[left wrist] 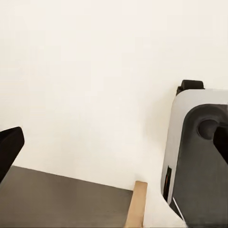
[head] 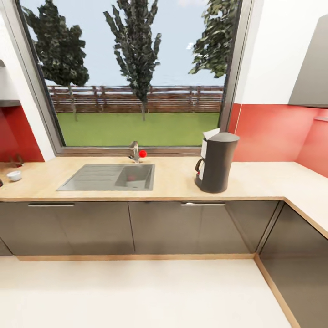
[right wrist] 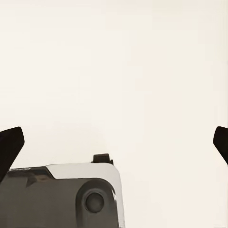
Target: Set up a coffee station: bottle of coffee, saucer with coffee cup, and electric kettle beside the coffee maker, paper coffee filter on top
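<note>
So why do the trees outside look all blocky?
Head view: the trees are rough, jagged renders, while the coffee maker looks sharper and casts a soft shadow on the kitchen countertop. Both wrist views: pale, evenly lit floor, no glare.

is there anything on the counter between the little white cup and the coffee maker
Yes: the sink with its faucet lies in the kitchen countertop between the coffee cup at the far left and the coffee maker.

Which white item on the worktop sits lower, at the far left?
The small cup, squat at the far left; the white paper sits atop the coffee maker.
</note>
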